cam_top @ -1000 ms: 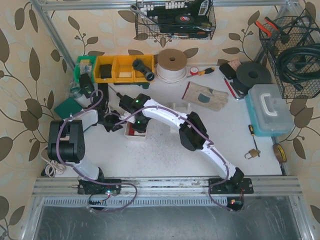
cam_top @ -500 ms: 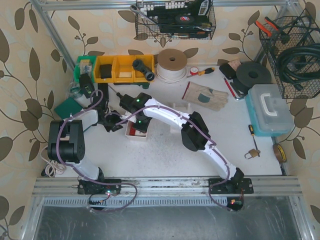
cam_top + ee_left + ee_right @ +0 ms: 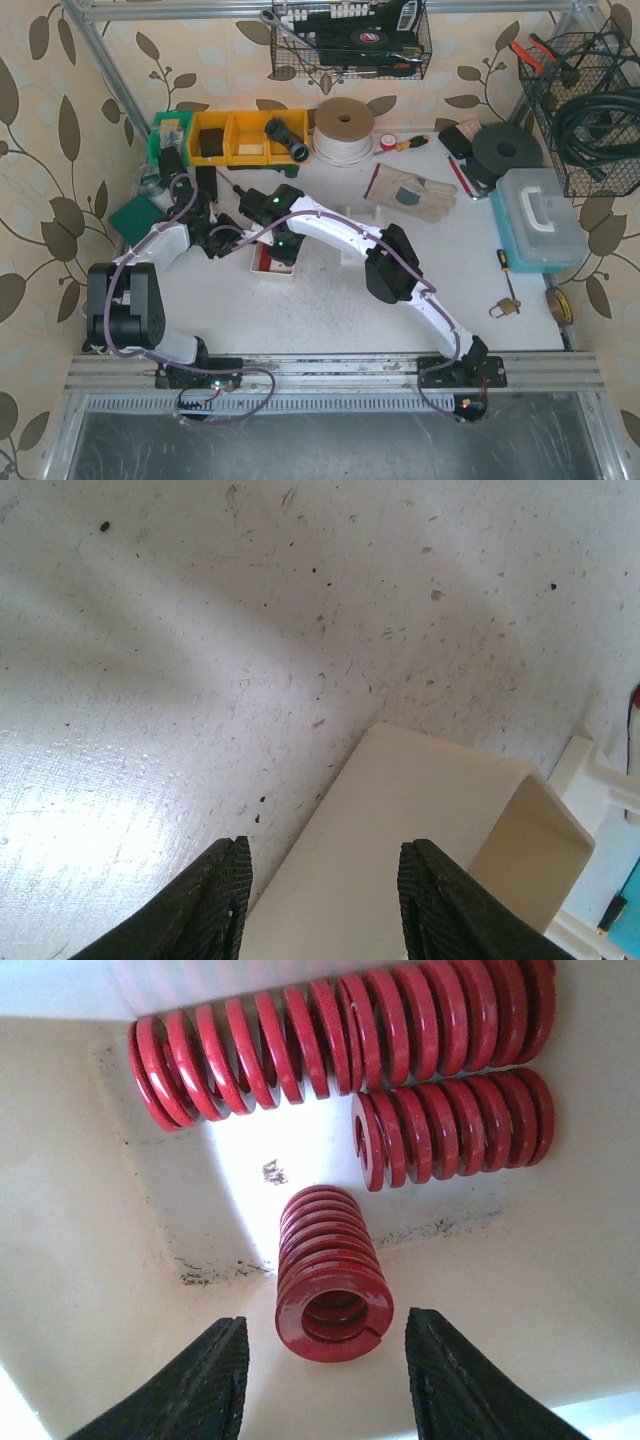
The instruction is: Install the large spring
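Table (image 3: 200, 630): white, speckled; leaf-print walls (image 3: 40, 150) around. Left tool (image 3: 320, 900) released, beside cream tray (image 3: 420, 810). Right tool (image 3: 325, 1380) released, facing red spring (image 3: 333, 1280) in tray (image 3: 90, 1240); lying springs (image 3: 340, 1040) at 12 o'clock.

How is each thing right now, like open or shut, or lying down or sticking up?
near spring, end pointing at the camera, not squeezed.
right gripper, open, a finger each side of the near spring.
other springs, lying on their sides in the tray.
left gripper, open, beside the cream tray.
toolbox, lid shut.
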`<state>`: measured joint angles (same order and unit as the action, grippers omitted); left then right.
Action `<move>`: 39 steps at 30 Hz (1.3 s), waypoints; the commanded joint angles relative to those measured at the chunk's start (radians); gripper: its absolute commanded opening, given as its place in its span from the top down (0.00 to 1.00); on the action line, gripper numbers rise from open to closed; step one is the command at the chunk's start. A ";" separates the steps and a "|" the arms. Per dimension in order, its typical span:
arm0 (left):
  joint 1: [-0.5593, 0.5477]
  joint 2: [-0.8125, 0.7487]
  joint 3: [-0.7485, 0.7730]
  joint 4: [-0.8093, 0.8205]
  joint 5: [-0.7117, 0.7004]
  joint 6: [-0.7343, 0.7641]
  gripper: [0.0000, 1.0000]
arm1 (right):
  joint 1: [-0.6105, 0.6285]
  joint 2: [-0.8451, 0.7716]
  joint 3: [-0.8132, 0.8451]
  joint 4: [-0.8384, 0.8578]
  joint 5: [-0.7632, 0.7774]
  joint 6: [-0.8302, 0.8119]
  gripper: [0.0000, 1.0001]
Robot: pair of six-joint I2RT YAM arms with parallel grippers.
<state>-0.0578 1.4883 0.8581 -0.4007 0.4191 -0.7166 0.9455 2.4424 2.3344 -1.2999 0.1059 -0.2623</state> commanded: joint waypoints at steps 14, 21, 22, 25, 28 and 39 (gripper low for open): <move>0.044 -0.042 -0.027 -0.043 -0.010 0.000 0.54 | 0.004 0.014 -0.024 0.018 0.003 0.005 0.55; 0.087 -0.110 -0.033 -0.062 -0.014 0.000 0.54 | 0.004 0.024 -0.020 0.012 -0.003 0.008 0.59; 0.093 -0.114 -0.033 -0.064 -0.013 0.000 0.54 | 0.003 0.024 -0.026 0.013 -0.002 0.009 0.60; 0.106 -0.121 -0.030 -0.069 -0.005 0.002 0.54 | 0.005 0.024 -0.044 0.019 0.002 0.011 0.60; 0.115 -0.122 -0.026 -0.076 -0.003 0.006 0.54 | 0.003 0.025 -0.052 0.023 0.010 0.010 0.61; 0.125 -0.125 -0.027 -0.079 0.004 0.011 0.55 | 0.000 0.033 -0.043 0.027 0.013 0.008 0.71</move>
<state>0.0536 1.3911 0.8314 -0.4606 0.4183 -0.7147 0.9443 2.4439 2.2963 -1.2484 0.1085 -0.2584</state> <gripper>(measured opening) 0.454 0.318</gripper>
